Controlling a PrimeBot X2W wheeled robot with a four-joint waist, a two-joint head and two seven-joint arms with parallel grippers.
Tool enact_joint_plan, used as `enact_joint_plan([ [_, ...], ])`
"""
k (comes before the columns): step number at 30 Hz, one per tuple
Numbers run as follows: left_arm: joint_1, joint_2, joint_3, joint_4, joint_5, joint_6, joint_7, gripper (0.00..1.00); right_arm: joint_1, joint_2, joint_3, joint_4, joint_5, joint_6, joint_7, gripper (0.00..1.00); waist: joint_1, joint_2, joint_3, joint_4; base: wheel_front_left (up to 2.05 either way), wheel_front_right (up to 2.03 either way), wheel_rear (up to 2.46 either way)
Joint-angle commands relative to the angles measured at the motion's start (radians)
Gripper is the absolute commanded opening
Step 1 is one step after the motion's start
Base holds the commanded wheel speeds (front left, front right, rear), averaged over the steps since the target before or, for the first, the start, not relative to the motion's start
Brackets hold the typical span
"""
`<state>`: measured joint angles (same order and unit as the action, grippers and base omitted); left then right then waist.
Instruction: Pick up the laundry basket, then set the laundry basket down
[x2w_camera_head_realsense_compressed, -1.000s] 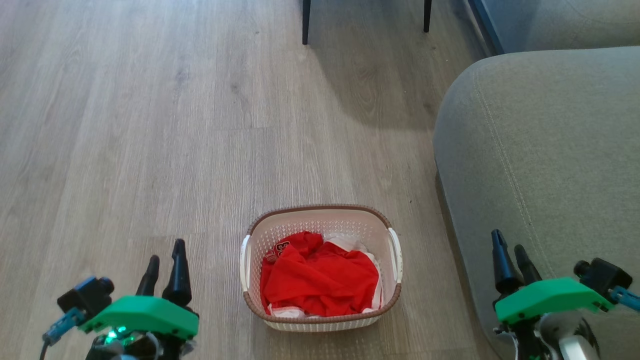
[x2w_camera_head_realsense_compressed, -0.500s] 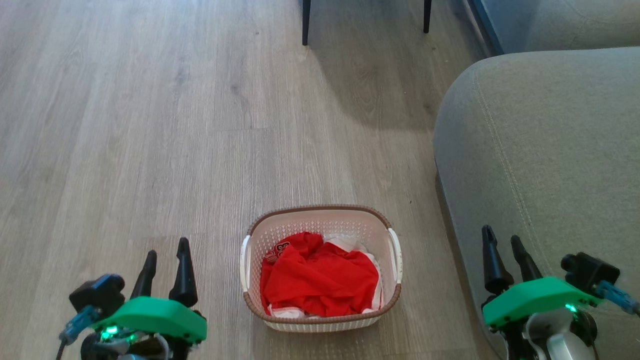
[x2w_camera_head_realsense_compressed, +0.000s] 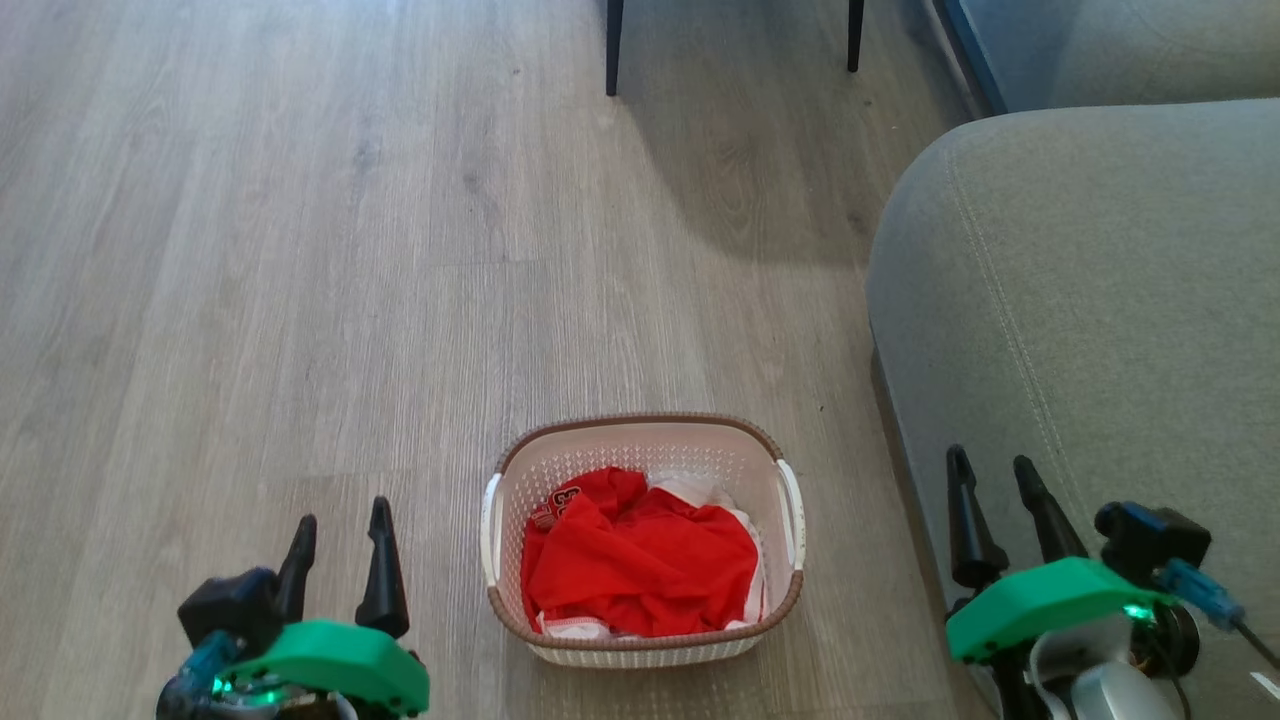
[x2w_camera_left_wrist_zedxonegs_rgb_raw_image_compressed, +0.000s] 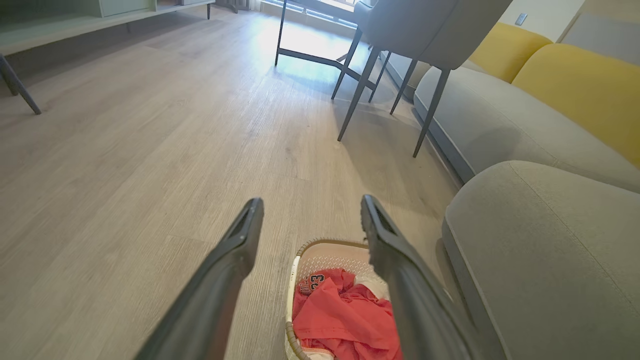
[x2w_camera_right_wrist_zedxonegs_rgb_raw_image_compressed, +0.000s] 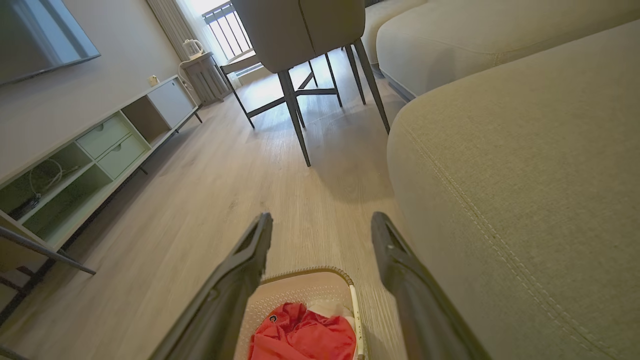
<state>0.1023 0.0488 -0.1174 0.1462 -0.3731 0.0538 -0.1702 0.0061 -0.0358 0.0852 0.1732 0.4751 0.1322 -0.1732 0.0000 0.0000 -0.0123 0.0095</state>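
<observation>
Wood floor (x2w_camera_head_realsense_compressed: 300, 250): laundry basket (x2w_camera_head_realsense_compressed: 640, 421) sits between your left gripper (x2w_camera_head_realsense_compressed: 342, 515) and right gripper (x2w_camera_head_realsense_compressed: 990, 458), one handle (x2w_camera_head_realsense_compressed: 489, 530) facing each; left looks nearer. Both spread open, empty.

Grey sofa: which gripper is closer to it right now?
Right. The right gripper sits over the edge of the sofa, right of the laundry basket; the left gripper is over the floor, left of the basket.
</observation>
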Motion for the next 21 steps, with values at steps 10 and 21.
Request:
enact_joint_plan([
  [10,-0.015,0.008,0.012,-0.053,0.151,0.018,-0.048,1.0,-0.027,-0.013,0.043,-0.051,-0.143,-0.001,-0.045,1.0,0.0,0.0,-0.001,0.001,0.0,0.0,0.0],
  [21,0.001,0.006,0.004,-0.049,0.267,0.03,-0.078,1.0,-0.025,-0.014,0.064,-0.063,-0.26,-0.001,-0.075,1.0,0.0,0.0,-0.001,0.0,0.0,0.0,0.0],
])
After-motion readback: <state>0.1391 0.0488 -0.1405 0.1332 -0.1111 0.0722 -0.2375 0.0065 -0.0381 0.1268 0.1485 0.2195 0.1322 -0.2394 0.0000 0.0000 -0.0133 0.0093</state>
